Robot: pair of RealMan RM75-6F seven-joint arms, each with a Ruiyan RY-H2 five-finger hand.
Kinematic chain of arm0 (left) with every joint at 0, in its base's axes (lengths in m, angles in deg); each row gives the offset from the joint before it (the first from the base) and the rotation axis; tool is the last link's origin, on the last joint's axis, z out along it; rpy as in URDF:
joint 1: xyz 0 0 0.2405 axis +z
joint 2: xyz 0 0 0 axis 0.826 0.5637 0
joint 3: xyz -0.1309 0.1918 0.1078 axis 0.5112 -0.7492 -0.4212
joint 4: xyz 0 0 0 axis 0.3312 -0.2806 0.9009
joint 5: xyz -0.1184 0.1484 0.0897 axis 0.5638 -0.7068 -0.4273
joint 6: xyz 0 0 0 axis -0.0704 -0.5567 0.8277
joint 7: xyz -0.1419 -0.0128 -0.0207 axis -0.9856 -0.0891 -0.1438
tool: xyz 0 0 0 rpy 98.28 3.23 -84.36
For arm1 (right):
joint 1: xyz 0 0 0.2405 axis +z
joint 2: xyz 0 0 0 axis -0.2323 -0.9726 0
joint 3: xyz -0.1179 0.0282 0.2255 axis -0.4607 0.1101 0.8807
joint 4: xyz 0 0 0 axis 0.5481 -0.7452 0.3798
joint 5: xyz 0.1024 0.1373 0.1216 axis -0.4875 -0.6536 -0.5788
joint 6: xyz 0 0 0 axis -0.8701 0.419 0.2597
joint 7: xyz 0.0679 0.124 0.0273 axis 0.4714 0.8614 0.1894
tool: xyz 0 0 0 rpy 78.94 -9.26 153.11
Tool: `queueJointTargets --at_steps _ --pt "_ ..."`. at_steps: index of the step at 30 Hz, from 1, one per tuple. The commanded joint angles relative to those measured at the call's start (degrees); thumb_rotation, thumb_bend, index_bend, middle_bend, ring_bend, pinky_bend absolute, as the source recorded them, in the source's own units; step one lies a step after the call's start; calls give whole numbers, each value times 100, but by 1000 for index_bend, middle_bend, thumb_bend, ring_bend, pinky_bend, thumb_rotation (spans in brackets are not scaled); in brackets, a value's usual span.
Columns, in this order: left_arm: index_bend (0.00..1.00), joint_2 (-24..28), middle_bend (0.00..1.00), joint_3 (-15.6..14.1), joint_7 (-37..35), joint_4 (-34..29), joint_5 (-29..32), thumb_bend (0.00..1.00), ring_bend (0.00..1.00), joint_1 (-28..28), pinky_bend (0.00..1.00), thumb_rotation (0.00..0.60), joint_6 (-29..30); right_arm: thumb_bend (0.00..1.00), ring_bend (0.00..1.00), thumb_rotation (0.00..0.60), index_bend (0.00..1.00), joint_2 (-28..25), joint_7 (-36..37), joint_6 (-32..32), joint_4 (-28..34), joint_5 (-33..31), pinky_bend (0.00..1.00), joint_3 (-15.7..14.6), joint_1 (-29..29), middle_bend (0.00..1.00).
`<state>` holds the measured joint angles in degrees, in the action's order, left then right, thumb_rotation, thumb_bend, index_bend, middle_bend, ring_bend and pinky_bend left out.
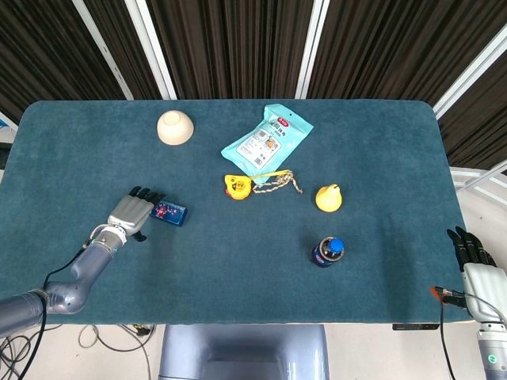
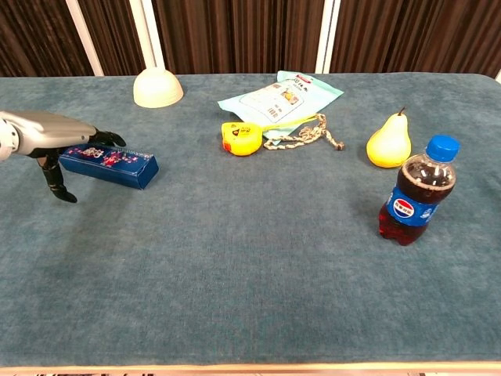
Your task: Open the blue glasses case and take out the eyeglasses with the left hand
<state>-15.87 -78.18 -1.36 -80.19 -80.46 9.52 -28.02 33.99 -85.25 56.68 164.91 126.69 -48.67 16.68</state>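
The blue glasses case lies closed on the table's left side. My left hand hovers over the case's left end, fingers spread above the lid and thumb hanging down beside it in the chest view; nothing is in its grasp. Whether the fingers touch the lid is unclear. My right hand sits off the table's right front corner, fingers extended, holding nothing. No eyeglasses are visible.
An upturned cream bowl stands at the back left. A teal snack bag, a yellow tape measure with a cord, a yellow pear and a cola bottle occupy the middle and right.
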Motion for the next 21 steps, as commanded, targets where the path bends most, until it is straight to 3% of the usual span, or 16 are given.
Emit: queueJointTargets --at_steps 1,21 --pt "0 63 120 -88 -80 -145 -107 140 0 21 0 600 73 167 0 600 0 -3 4 3 2 7 209 -2 -1 0" --pt "0 559 174 -597 -410 -937 -576 140 0 319 0 600 402 168 0 600 0 -13 22 4 27 20 209 -13 -5 0"
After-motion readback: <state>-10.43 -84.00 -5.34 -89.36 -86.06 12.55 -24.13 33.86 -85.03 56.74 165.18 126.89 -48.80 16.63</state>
